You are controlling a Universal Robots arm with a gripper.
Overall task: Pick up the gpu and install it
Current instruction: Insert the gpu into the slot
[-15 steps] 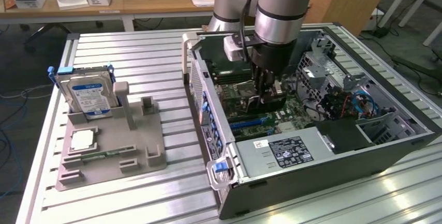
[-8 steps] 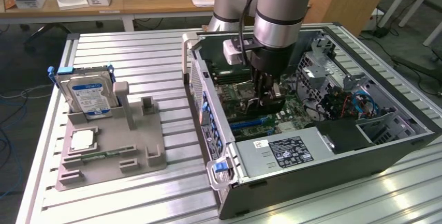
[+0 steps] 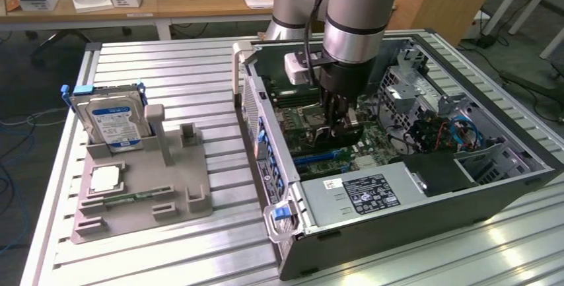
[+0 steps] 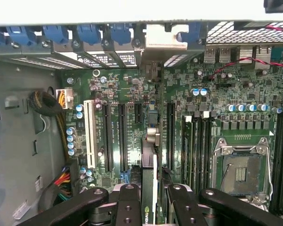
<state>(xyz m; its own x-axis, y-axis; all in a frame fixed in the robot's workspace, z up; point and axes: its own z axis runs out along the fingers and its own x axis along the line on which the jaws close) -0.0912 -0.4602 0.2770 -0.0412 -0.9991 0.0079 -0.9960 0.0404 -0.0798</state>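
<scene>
Pincer [image 4: 153, 208] fingers, black and jointed, were pressed in on the gpu [image 4: 149, 174], a thin, flat, dark circuit card seen edge-on in the wrist view. They held it by its upper edge, apparently so its connector edge stayed free to face the board. In the exterior view the pincer [image 3: 339, 126] hung straight down from the grey arm [image 3: 357, 28], deep inside the open black-and-grey metal computer case [image 3: 423, 213]. The gpu [image 3: 333, 142] sat low at its tip, close over the board; whether it was seated could not be told.

Under the card lay the green motherboard [image 4: 132, 94]. The card ran parallel to the long black expansion slots [image 4: 107, 136], between them, which suited a straight downward push. Its far end pointed at the row of blue plastic bracket clips [image 4: 89, 33] on the case's rear wall. The silvery square processor socket [image 4: 240, 169] lay well to one side.

Outside the case, on the ribbed aluminium table [image 3: 176, 68], a grey moulded holder [image 3: 141, 193] kept the silver hard drive with the blue-white label [image 3: 110, 124] upright, well apart.
</scene>
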